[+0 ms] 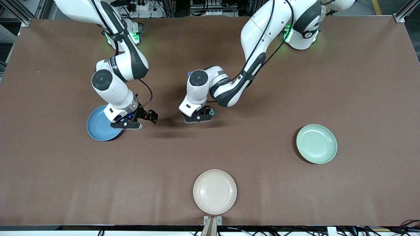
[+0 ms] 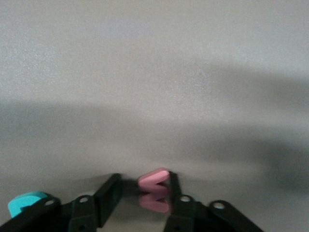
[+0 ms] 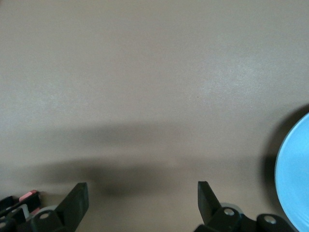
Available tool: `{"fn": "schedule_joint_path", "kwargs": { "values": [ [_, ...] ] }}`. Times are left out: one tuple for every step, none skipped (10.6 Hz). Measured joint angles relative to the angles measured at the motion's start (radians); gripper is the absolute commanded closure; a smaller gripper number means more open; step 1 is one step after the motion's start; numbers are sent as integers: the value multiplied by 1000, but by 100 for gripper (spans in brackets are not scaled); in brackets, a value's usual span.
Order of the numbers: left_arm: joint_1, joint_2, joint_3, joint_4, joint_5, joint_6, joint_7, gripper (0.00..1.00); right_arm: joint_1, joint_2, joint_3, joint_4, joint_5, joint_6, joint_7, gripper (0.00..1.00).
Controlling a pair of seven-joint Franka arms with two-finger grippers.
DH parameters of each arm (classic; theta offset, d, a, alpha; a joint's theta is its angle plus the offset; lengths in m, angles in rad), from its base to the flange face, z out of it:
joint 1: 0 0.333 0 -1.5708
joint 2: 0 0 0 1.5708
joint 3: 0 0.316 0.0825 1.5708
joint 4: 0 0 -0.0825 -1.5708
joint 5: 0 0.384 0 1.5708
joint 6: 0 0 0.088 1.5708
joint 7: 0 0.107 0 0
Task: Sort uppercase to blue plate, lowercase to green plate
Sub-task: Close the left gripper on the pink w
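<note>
My left claw [image 2: 140,203] is down near the middle of the brown tabletop [image 1: 262,183], its fingers [image 2: 108,193] partly spread around a small pink-red foam letter of w/m shape [image 2: 154,181]. The letter sits against one finger and clear of the other (whether it rests on the tabletop or hangs just above it, I cannot tell). Close beside this claw shows a teal-green scrap of foam [image 2: 26,203], seen from above at the claw's side [image 1: 212,112]; which letter it is I cannot read.

My right claw [image 3: 142,198] hangs wide apart with nothing between its fingers [image 3: 77,198], high over bare tabletop just beside the round sky-blue plastic plate [image 1: 98,126]. That plate lies toward the right arm's end of the tabletop, about midway between the edge by the robot bases and the edge by the front camera; my right wrist covers part of its rim, and what shows of it carries no letter.

The round pale mint-green plastic plate [image 1: 316,143] lies toward the left arm's end, well apart from both claws, and it too is bare. A round cream plastic plate [image 1: 215,191] sits near the middle of the tabletop's edge by the front camera, nothing on it.
</note>
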Motion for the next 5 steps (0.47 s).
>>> {"fn": "schedule_joint_path", "kwargs": {
  "values": [
    [0, 2, 1, 0, 0, 0, 0, 64, 0, 0, 0, 0, 0, 0, 0, 0],
    [0, 2, 1, 0, 0, 1, 0, 64, 0, 0, 0, -1, 1, 0, 0, 0],
    [-1, 2, 1, 1, 0, 1, 0, 69, 0, 0, 0, -1, 1, 0, -1, 0],
    [-2, 3, 2, 1, 0, 1, 0, 77, 0, 0, 0, -1, 1, 0, -1, 0],
    [-6, 3, 6, 3, 0, 1, 0, 85, 0, 0, 0, -1, 1, 0, -1, 0]
  ]
}}
